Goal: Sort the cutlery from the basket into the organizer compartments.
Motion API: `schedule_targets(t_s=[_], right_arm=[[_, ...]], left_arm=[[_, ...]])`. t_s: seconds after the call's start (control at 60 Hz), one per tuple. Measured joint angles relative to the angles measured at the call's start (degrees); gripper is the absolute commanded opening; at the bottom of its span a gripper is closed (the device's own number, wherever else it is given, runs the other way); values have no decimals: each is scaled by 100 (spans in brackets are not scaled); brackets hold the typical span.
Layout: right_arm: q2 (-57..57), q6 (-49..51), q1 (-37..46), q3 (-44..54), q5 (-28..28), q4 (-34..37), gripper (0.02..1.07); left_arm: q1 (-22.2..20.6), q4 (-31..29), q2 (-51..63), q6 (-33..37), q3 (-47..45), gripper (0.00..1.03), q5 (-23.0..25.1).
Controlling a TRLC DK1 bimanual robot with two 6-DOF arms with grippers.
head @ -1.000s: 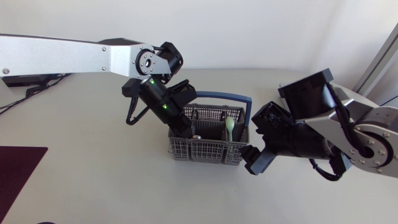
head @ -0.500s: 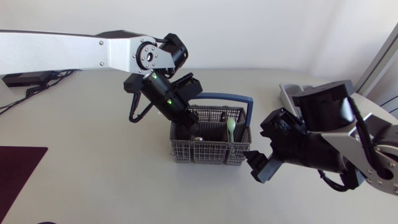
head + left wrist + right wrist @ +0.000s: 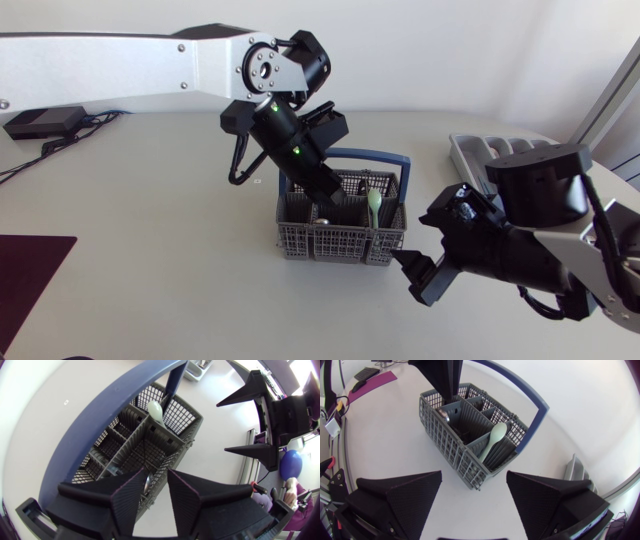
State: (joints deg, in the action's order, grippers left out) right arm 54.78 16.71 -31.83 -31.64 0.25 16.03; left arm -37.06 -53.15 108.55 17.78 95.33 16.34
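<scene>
A grey mesh cutlery basket (image 3: 330,243) with a blue handle (image 3: 360,156) stands mid-table. A pale green spoon (image 3: 371,204) leans upright in its right compartment, also clear in the right wrist view (image 3: 495,436). My left gripper (image 3: 322,207) reaches down into the basket's middle compartment. Its fingers stand a little apart (image 3: 152,492), and a thin metal utensil (image 3: 146,482) shows in the gap, lying in the basket (image 3: 445,416). My right gripper (image 3: 420,275) hovers wide open beside the basket's right front corner, holding nothing (image 3: 475,510). The grey organizer (image 3: 480,150) lies at the right, partly behind my right arm.
A dark purple mat (image 3: 30,270) lies at the table's left edge. Bare table surrounds the basket in front and to the left. The organizer's end (image 3: 572,472) shows beyond the basket in the right wrist view.
My left arm shifted right over the basket and its fingers parted from shut. My right gripper drew back from the basket toward the front right.
</scene>
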Motion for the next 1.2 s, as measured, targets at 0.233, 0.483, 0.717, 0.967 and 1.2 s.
schedule_targets(t_s=[0.233,0.483,0.717,0.967,1.2], right_arm=[[-127,0,0,61,-2,2,95],[-127,0,0,66,-2,0,95],[-127,0,0,66,-2,0,95],[-129,0,0,92,-15,0,95],[-133,0,0,114,-24,-2,95]], left_arm=[[-153,319,-20,-101,-190,37,-562],[-352,859,-168,-304,-647,37,-1193],[-461,890,-186,-407,-767,37,-1510],[-616,979,-149,-542,-929,37,-1495],[-627,975,-101,-581,-970,37,-1495]])
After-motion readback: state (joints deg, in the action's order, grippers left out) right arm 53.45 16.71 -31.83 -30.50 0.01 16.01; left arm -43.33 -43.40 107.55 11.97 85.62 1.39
